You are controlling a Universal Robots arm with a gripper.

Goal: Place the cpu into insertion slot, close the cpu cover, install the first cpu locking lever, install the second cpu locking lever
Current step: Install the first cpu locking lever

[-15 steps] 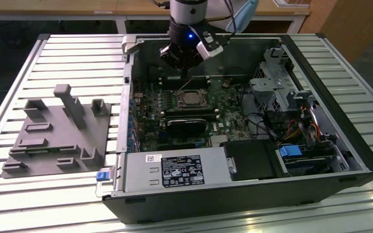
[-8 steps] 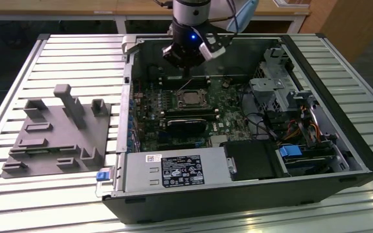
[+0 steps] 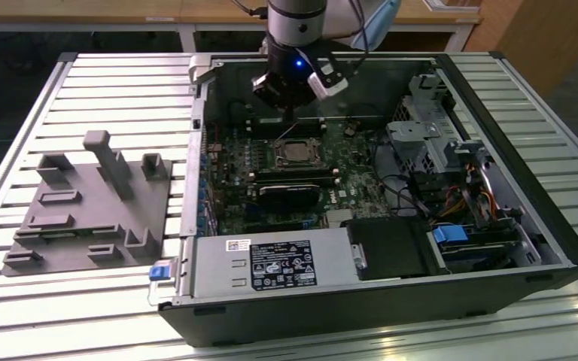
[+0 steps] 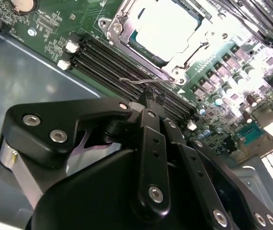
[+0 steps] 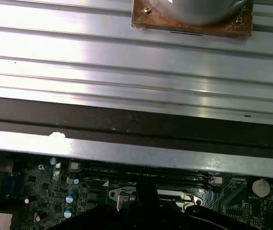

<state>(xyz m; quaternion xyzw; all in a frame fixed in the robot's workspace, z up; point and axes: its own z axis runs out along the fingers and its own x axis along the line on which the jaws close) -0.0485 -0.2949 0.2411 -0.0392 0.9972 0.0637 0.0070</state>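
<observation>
Gripper (image 4: 148, 98), fingers pressed together, tip just beside the lever (image 4: 143, 81) standing raised at the cpu cover (image 4: 146, 60) edge nearest the memory slots (image 4: 107, 57).

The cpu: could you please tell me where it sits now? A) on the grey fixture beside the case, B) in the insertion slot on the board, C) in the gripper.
B: in the second wrist view the cpu lies in the insertion slot, framed by the cpu cover.
</observation>
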